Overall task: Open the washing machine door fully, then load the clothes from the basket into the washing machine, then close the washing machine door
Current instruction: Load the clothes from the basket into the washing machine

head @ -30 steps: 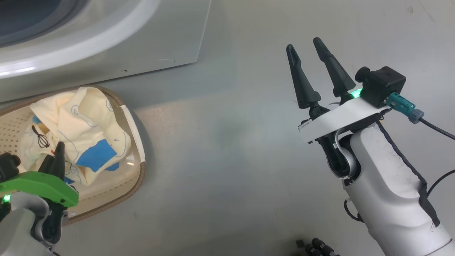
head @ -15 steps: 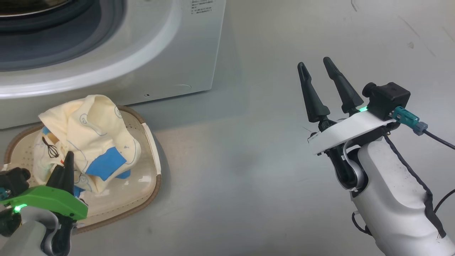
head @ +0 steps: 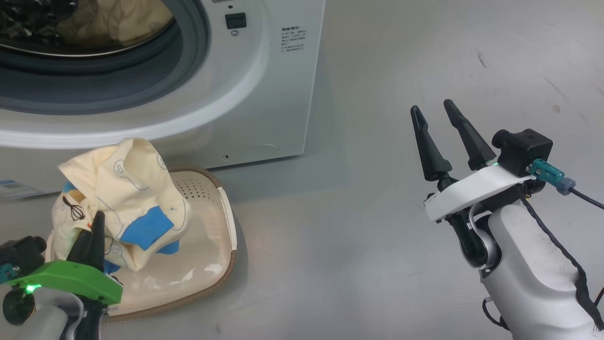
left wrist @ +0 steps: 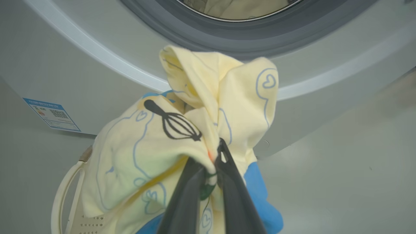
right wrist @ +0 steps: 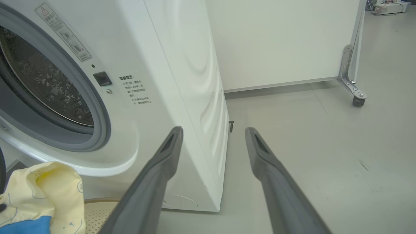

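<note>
A smooth, pale grey floor with a dull sheen (head: 358,245) spreads across the right half of the head view, with a few dark scuffs (head: 480,59) toward the upper right. In the right wrist view, a plain white partition panel (right wrist: 276,39) spans the upper centre. At the right edge, its silver metal bracket leg (right wrist: 348,70) ends in a small dark caster wheel (right wrist: 357,101) on the floor.

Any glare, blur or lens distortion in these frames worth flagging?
Head view: bright glare band across the washing machine front, sheen on the basket floor. Left wrist view: the left gripper looks soft, close to the lens. Right wrist view: wide-angle makes the machine lean.
</note>
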